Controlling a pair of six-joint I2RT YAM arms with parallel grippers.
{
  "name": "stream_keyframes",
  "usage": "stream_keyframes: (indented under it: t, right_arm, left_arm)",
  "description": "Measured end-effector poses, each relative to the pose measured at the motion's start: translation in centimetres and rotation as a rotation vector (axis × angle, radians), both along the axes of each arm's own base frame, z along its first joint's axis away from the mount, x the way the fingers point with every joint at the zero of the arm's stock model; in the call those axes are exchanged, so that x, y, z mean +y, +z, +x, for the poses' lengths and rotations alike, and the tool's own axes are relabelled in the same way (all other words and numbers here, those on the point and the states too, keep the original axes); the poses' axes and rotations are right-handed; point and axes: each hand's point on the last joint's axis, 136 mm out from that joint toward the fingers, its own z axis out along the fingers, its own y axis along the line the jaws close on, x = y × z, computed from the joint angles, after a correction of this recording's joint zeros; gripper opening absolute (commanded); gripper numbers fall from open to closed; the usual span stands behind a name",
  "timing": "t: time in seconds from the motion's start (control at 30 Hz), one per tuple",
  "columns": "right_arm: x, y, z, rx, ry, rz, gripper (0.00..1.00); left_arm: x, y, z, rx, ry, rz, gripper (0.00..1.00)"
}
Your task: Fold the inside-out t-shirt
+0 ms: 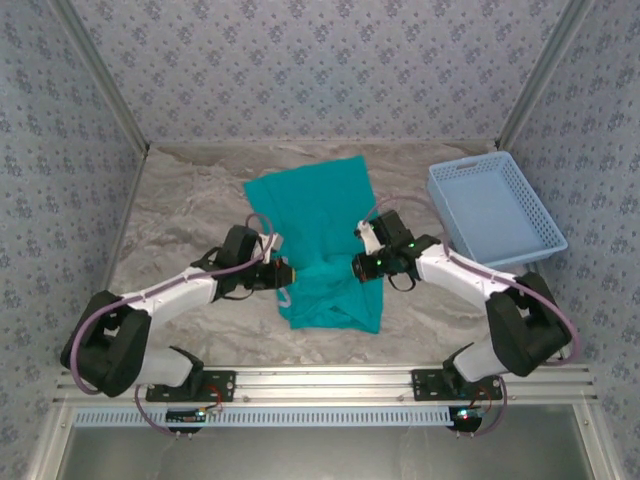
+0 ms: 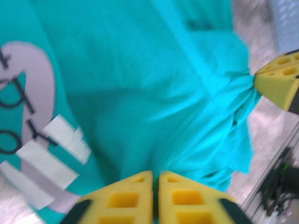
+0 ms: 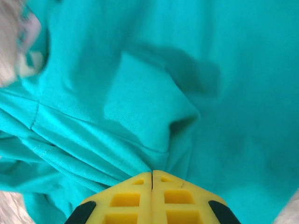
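Note:
The teal-green inside-out t-shirt (image 1: 318, 235) lies in the middle of the table, its near part bunched between the two arms. My left gripper (image 1: 287, 272) pinches the shirt's left edge, and a thin fold of cloth (image 2: 187, 107) runs into the narrow slit between its yellow fingertips (image 2: 155, 175). A pale print with white stripes (image 2: 51, 154) shows on the cloth at the left. My right gripper (image 1: 357, 267) grips the right edge, and creases in the cloth (image 3: 140, 107) converge on its shut fingertips (image 3: 152, 173). The left wrist view shows one right finger (image 2: 278, 84) with cloth gathered at its tip.
A light blue mesh basket (image 1: 495, 212) stands at the back right of the marbled table (image 1: 180, 210), close to the right arm's elbow. Patterned walls enclose the table on three sides. An aluminium rail (image 1: 320, 385) runs along the near edge.

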Motion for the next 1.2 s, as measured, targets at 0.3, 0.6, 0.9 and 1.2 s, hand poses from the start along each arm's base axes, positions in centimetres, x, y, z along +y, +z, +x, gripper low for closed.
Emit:
stream_keyframes:
  t: [0.3,0.6,0.9,1.2]
  right_arm:
    - [-0.2,3.2,-0.9,-0.081,0.057,-0.029,0.37]
    - [4.4,4.7,-1.6,-0.185,0.210,0.004,0.39]
    - [4.3,-2.3,-2.3,-0.071,0.253,-0.077,0.05]
    - [5.1,4.7,-2.6,-0.088,0.333,0.252,0.02]
  left_arm:
    - [1.4,0.0,-2.0,0.022,-0.013,0.042,0.48]
    - [-5.3,4.8,-2.5,-0.213,-0.286,0.002,0.50]
    - [-6.1,-2.2,-1.1,-0.180,-0.369,0.203,0.06]
    - [-6.7,6.1,-1.9,-0.336,-0.400,0.030,0.00]
